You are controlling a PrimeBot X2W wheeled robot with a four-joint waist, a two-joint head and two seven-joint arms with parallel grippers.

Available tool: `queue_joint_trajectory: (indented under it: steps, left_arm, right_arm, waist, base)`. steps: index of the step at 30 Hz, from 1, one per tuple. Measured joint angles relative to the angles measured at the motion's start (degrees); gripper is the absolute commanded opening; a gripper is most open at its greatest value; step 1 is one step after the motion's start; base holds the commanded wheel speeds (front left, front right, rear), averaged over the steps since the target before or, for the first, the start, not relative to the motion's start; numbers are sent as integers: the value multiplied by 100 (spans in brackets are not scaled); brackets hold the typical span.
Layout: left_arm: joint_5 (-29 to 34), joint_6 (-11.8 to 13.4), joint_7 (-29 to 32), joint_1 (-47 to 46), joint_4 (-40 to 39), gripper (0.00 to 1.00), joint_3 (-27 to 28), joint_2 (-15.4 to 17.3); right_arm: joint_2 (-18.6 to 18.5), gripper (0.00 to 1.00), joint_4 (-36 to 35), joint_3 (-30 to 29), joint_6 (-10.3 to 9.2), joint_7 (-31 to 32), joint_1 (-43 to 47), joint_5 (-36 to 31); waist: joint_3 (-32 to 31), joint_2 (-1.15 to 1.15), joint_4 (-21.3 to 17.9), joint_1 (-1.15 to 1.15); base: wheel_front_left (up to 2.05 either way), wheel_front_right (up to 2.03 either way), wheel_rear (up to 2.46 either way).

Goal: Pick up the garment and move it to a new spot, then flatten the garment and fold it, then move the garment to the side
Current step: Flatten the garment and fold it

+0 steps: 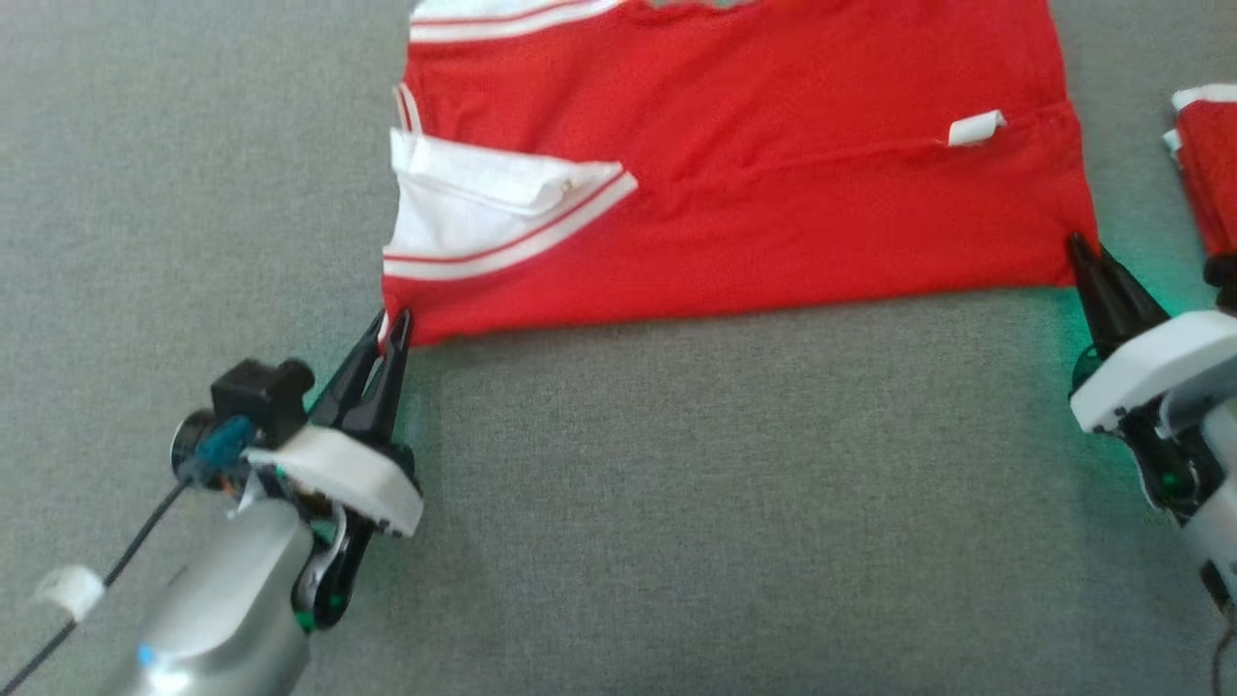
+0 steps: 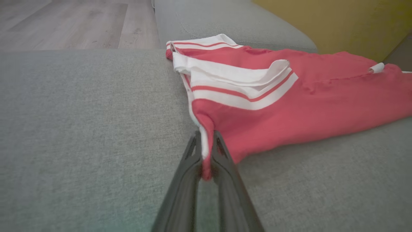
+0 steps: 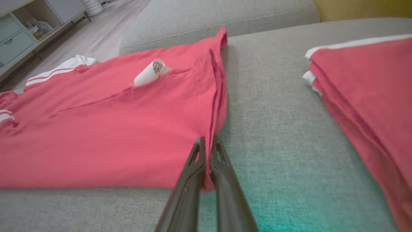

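So the red shirt [image 1: 773, 193] lies spread at 12 o'clock on the grey couch [image 1: 676, 483]. The left gripper [image 1: 391, 324] is clamped on its 7 o'clock corner and the right gripper [image 1: 1078, 246] on the 5 o'clock one, probably to tug the hem taut for flattening. A folded red pile [image 1: 1208, 164] sits at 3 o'clock.

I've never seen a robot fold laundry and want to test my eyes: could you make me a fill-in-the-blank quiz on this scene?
1. The left gripper is shut on the near ___ corner of the red shirt.
2. The right gripper pinches the other near corner, beside a second, ___ red garment.
3. The curled care label on the shirt is ___.
4. The shirt lies on a ___ sofa cushion.
Missing words: left; folded; white; grey.
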Motion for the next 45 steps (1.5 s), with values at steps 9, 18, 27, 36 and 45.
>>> queue_joint_trajectory:
  steps: [9, 18, 27, 36, 45]
  left_arm:
    - [-8, 77, -43, 1039, -587, 0, -75, 335]
    - [-12, 318, -7, 1808, -1251, 0, -238, 528]
    - [-43, 568, 169, 2308, -1829, 0, -391, 776]
    - [-46, 660, 246, 2338, -1823, 100, -403, 780]
    - [30, 459, 527, 1243, -2057, 100, -208, 960]
  right_arm:
    - [-436, 0, -536, 107, 0, -81, 909, 80]
    - [-745, 0, -1133, -202, 0, -102, 2018, 82]
    - [-781, 0, -1700, -943, 1, 154, 3103, -135]
    - [-489, 100, -2131, -1582, 1, 455, 3445, -353]
    - [-212, 100, -2900, -2136, 1, 489, 3457, -893]
  waist:
    - [-408, 0, -84, -1]
    - [-732, 0, 1, -1]
    - [-824, 0, 65, -1]
    - [-736, 0, 18, 0]
    - [-458, 0, -218, 0]
  base:
    - [0, 0, 0]
    - [0, 0, 0]
    - [0, 0, 0]
    - [0, 0, 0]
    - [0, 0, 0]
